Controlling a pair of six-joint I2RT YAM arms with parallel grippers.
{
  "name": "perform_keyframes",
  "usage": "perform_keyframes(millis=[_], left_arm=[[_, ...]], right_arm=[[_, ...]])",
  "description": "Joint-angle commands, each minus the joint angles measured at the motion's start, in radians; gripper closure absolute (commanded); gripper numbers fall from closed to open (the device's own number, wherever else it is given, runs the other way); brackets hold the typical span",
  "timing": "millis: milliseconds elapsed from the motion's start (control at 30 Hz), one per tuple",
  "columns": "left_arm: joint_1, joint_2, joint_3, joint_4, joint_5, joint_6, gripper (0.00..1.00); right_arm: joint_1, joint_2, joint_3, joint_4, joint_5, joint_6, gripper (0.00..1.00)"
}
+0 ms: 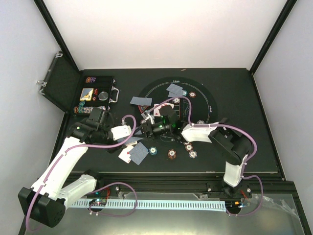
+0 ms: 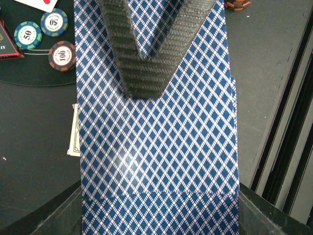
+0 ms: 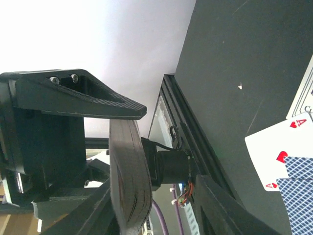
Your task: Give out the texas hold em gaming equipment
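Meeting over the near-left rim of the round mat (image 1: 208, 105), the left gripper clamps a bent deck (image 3: 129, 181); the right gripper is at its blue-backed top card (image 2: 156, 147). Loose cards (image 1: 138, 153) and chips (image 1: 172, 154) lie beside them, toward the front edge of the table (image 1: 244, 88).

The case (image 1: 95, 93) is set open at the rear left of the table (image 1: 244, 107), lid towards the left wall. The mat (image 1: 159, 90) is laid to its right. Two cards (image 1: 174, 89) and three chips (image 1: 192, 94) are placed on the mat's far part; a single card (image 1: 141, 101) lies just left of the mat. Before the mat a row of chips (image 1: 172, 154) is laid, with overlapped cards (image 1: 137, 153) to its left. Over the mat's near left edge, a deck (image 3: 128, 176) is held in the left gripper, with the right gripper (image 1: 164, 126) at its top card (image 2: 156, 147).
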Motion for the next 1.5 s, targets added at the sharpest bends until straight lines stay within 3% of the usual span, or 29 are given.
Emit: perform_keyframes(millis=[0,167,333,567,667,833,933,967,1033,1200,1333,1467], left_arm=[[0.003,-0.012,0.022,0.003,0.029,0.001,0.98],[0.003,-0.011,0.026,-0.004,0.025,0.005,0.98],[0.003,-0.008,0.031,-0.005,0.030,0.003,0.98],[0.003,-0.008,0.029,-0.005,0.028,0.004,0.98],[0.003,-0.011,0.028,-0.006,0.023,0.006,0.98],[0.003,-0.016,0.023,-0.008,0.015,0.008,0.98],[0.003,-0.016,0.021,-0.007,0.012,0.010,0.98],[0.003,-0.014,0.021,-0.007,0.012,0.009,0.98],[0.003,-0.011,0.021,-0.005,0.013,0.005,0.99],[0.003,0.000,0.022,-0.002,0.022,-0.007,0.99],[0.003,-0.001,0.023,-0.005,0.014,-0.006,0.99],[0.003,0.001,0.030,-0.008,0.003,-0.003,0.98]], right_arm=[[-0.011,-0.052,-0.017,-0.131,0.038,-0.069,0.63],[-0.023,-0.109,-0.022,-0.183,0.044,-0.112,0.82],[-0.030,-0.138,-0.007,-0.261,0.041,-0.165,0.83],[-0.043,-0.173,0.006,-0.346,0.045,-0.225,0.98],[-0.076,-0.197,0.008,-0.398,0.043,-0.268,0.99],[-0.169,-0.245,0.071,-0.631,0.057,-0.442,0.99],[-0.202,-0.235,0.241,-0.999,0.323,-0.718,0.99],[-0.199,-0.227,0.301,-1.070,0.527,-0.799,0.99],[-0.198,-0.219,0.337,-1.109,0.783,-0.927,0.99],[-0.169,-0.150,0.335,-0.974,1.307,-1.240,0.99],[-0.127,-0.035,0.309,-0.793,1.527,-1.464,0.99],[-0.095,0.082,0.287,-0.636,1.623,-1.639,0.99]])
